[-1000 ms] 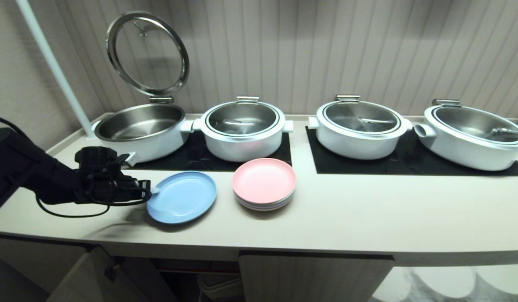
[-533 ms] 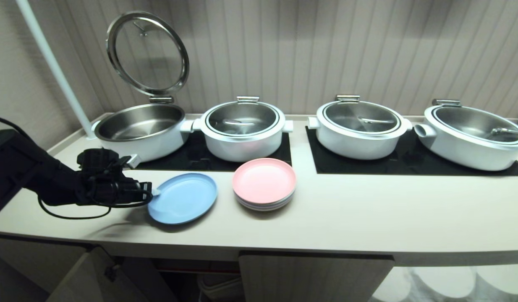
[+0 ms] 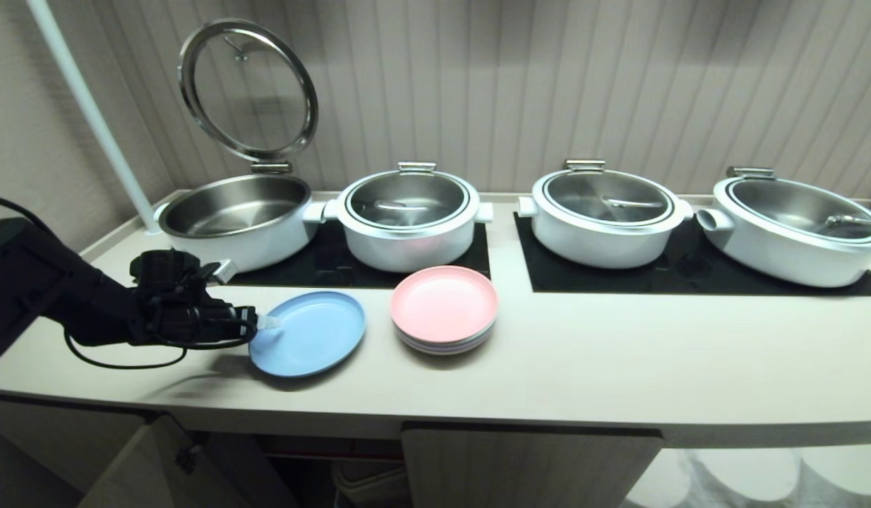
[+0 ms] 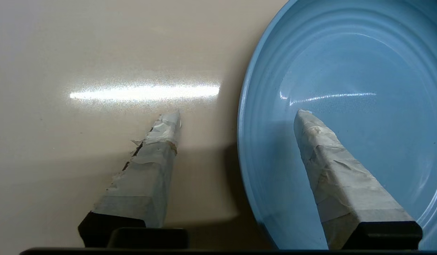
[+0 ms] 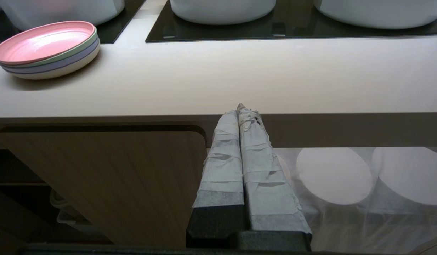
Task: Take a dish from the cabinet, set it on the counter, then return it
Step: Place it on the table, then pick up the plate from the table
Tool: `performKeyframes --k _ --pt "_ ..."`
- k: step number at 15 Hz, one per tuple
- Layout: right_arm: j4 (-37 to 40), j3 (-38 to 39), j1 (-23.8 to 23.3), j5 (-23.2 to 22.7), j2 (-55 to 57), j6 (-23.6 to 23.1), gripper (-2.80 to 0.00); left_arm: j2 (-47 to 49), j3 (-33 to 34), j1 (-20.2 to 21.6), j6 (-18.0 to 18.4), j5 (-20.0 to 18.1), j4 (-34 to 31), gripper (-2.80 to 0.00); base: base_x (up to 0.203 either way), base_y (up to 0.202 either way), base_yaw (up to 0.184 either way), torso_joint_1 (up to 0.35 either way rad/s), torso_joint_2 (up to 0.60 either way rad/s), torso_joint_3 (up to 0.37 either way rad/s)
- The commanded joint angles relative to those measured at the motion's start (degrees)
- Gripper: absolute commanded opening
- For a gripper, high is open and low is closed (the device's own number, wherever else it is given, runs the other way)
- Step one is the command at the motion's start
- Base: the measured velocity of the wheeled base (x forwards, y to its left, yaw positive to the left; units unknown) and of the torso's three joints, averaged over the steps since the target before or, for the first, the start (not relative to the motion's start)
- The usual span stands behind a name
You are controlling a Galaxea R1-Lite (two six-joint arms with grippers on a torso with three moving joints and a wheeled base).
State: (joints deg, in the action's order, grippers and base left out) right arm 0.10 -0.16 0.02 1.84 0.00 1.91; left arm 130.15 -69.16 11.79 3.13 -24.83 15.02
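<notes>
Dish and plate stack side by side on the bench

The dish [image 3: 308, 333] lies on the bench [image 3: 619, 367] just left of the plate stack [image 3: 444, 309], both in front of four pots [image 3: 406, 219] in a row along the back. The left pincer [image 3: 265, 323] sits at the dish's left rim. Cabinet doors [image 3: 527, 469] stand below.

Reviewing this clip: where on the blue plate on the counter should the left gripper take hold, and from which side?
Grip the round, shallow blue plate by its low raised rim on its left edge, coming in slanted down from the robot's left. The plate lies flat, so only the rim offers a pinch. The open left gripper already straddles it there.
</notes>
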Motion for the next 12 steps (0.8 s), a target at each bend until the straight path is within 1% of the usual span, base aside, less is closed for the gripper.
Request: performKeyframes --k 1,5,9,11,12 --pt "-0.01 -0.02 -0.02 0.00 0.00 0.02 -2.80 -0.90 -0.01 0.15 -0.05 -0.17 0.10 0.00 0.000 0.000 0.000 0.000 0.00 0.000" --pt "-0.01 -0.02 -0.02 0.00 0.00 0.02 -2.80 -3.94 0.10 0.30 -1.54 -0.22 0.10 0.00 0.000 0.000 0.000 0.000 0.00 0.000" --pt "-0.01 -0.02 -0.02 0.00 0.00 0.02 -2.80 -8.57 0.33 1.09 -1.85 -0.22 0.07 0.00 0.000 0.000 0.000 0.000 0.00 0.000" --pt "-0.01 -0.02 -0.02 0.00 0.00 0.02 -2.80 -12.78 0.77 1.63 -3.50 -0.51 0.09 0.00 0.000 0.000 0.000 0.000 0.00 0.000" --pt "-0.01 -0.02 -0.02 0.00 0.00 0.02 -2.80 -15.27 1.24 1.89 -3.91 -0.66 0.07 -2.80 0.000 0.000 0.000 0.000 0.00 0.000"
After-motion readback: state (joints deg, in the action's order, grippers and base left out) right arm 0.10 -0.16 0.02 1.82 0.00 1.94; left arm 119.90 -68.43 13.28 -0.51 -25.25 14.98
